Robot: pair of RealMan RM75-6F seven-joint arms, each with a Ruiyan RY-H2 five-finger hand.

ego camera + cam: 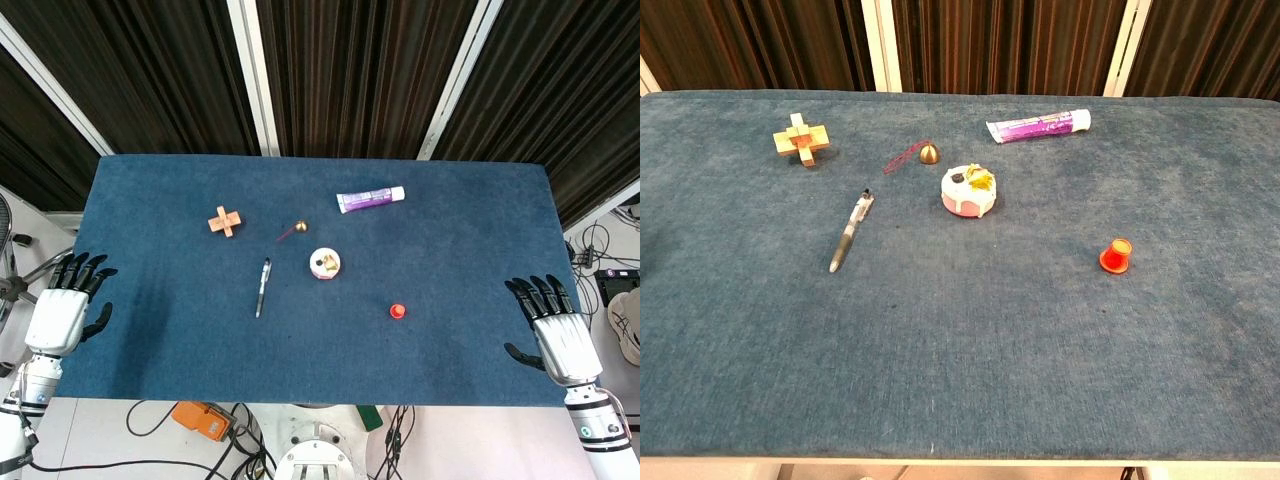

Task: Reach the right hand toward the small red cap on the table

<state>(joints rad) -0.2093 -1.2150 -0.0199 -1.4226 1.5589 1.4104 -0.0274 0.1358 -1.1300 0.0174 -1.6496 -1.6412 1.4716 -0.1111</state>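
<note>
A small red cap (398,312) lies on the blue table cloth, right of centre and toward the front; the chest view shows the cap (1117,255) standing upright. My right hand (553,325) hovers at the table's right front corner, fingers spread and holding nothing, well to the right of the cap. At the left front edge my left hand (66,303) is likewise open and empty. Neither hand appears in the chest view.
On the cloth lie a purple tube (370,199), a wooden cross puzzle (225,221), a small brass bell with a red cord (298,229), a pink-and-white round object (326,264) and a pen (263,286). Cables and an orange item (203,420) lie below the front edge.
</note>
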